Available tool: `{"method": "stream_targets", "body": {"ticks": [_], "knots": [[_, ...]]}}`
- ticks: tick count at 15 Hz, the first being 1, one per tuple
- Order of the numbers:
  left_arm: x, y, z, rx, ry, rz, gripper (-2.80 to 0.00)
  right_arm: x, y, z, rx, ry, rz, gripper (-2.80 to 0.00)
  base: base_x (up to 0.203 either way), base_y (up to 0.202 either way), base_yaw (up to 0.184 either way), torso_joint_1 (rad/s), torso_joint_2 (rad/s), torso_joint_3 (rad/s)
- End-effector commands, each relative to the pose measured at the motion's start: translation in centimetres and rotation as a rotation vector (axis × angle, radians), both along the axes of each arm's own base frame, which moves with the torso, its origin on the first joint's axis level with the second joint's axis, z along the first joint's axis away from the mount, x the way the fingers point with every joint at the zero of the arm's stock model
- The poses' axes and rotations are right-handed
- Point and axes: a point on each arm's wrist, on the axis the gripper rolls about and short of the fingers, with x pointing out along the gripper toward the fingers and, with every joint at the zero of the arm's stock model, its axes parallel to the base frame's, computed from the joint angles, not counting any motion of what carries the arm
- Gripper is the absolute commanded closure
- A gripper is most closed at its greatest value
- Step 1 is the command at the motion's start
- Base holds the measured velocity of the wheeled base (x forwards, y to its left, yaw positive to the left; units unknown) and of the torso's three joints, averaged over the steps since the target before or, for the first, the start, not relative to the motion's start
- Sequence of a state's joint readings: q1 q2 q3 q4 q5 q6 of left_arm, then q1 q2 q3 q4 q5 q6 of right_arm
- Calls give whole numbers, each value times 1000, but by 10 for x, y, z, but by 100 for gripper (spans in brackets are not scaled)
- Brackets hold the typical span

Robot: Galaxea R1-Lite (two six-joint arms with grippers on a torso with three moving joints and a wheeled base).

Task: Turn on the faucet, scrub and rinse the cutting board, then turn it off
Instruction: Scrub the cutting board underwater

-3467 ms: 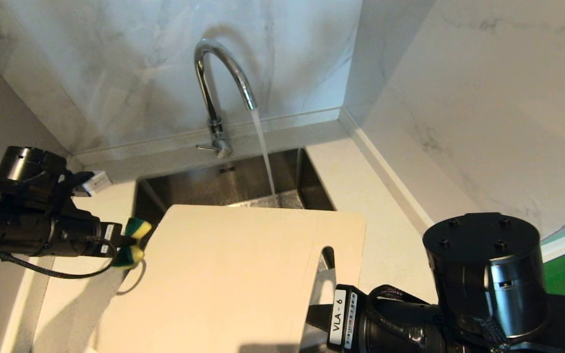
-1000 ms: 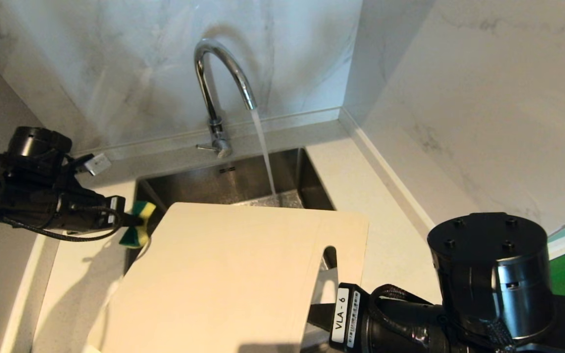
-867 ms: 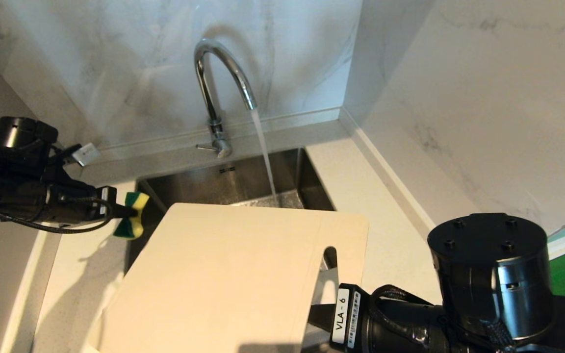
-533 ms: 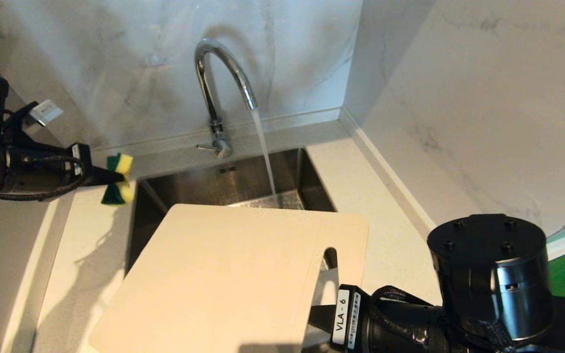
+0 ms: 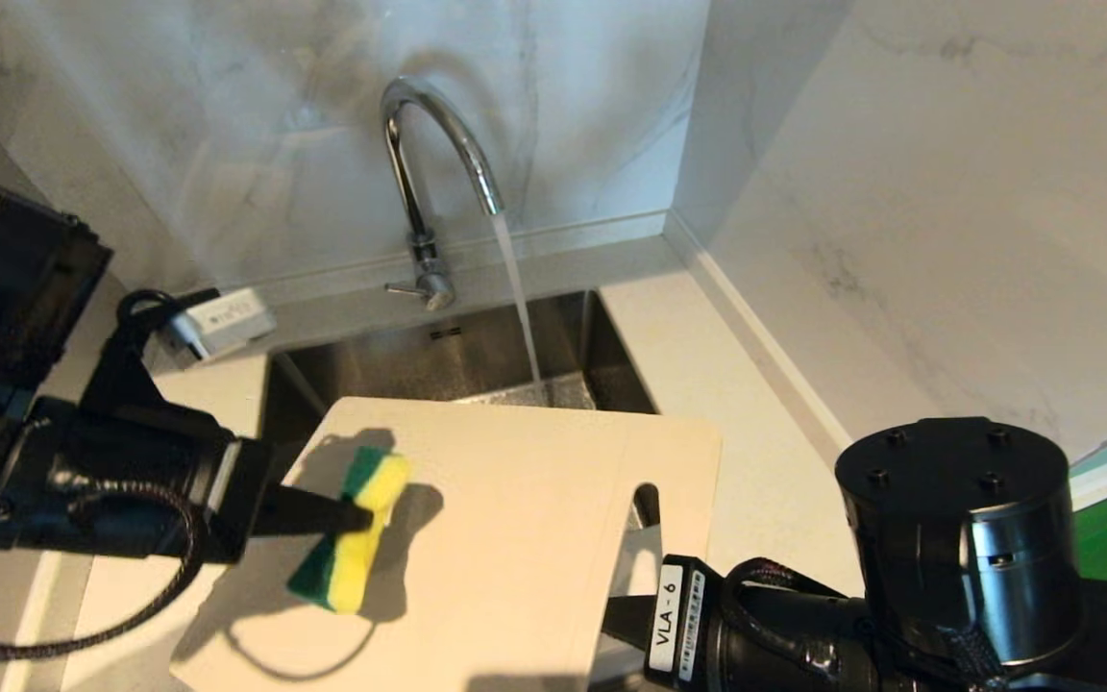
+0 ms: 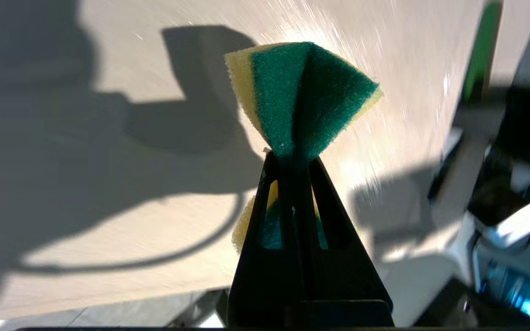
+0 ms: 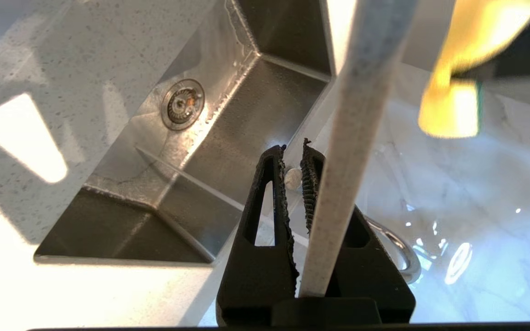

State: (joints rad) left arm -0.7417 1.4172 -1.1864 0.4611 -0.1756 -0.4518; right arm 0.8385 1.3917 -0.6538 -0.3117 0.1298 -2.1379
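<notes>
- now the scrubbing step is in hand: the faucet [image 5: 438, 183] at 12 o'clock runs into the sink [image 5: 477, 356].
- the left gripper [image 5: 361, 514], clamped on the sponge [image 5: 352, 529], sits at 9 o'clock over the cutting board [image 5: 496, 538].
- the right gripper [image 7: 292, 170] pinches the board's edge from 4 o'clock, holding it tilted over the basin.
- next, probably, the sponge needs pressing flat and sweeping across the board.

Off-white cutting board [image 5: 496, 538]; green-and-yellow sponge [image 5: 352, 529]; shiny chrome faucet [image 5: 424, 183]; grey-veined white marble wall [image 5: 899, 144]; black grippers; steel-grey sink [image 5: 477, 356].
</notes>
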Motion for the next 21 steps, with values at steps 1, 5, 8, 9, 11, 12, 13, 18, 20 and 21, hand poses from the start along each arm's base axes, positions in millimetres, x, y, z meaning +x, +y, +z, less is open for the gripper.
{"method": "stream_targets", "body": {"ticks": [1,5,8,9,11,12,13,18,20,21], "knots": [[-21,-15,-23,67,8,-66,0,0,0,1,-1,-12,5,0,0,0,0,0,0,0],[-20,-13,-62,152,-4,-40,0,0,0,2,1,-14,6,0,0,0,0,0,0,0],[0,4,-83,186,-38,54,0,0,0,2,4,-15,5,0,0,0,0,0,0,0],[8,13,-89,194,-46,92,0,1,0,3,4,-17,4,0,0,0,0,0,0,0],[15,33,-104,219,-35,153,0,1,1,3,8,-13,2,0,0,0,0,0,0,0],[15,43,-113,222,-17,167,0,1,1,3,11,-15,2,0,0,0,0,0,0,0],[13,53,-121,217,-2,176,0,2,1,3,19,-21,1,0,0,0,0,0,0,0],[19,93,-139,201,0,269,0,1,1,3,21,-23,0,0,0,0,0,0,0,0],[26,113,-140,200,-7,312,0,1,0,3,21,-24,0,0,0,0,0,0,0,0],[31,124,-139,200,-15,332,0,1,0,2,21,-23,0,0,0,0,0,0,0,0]]}}
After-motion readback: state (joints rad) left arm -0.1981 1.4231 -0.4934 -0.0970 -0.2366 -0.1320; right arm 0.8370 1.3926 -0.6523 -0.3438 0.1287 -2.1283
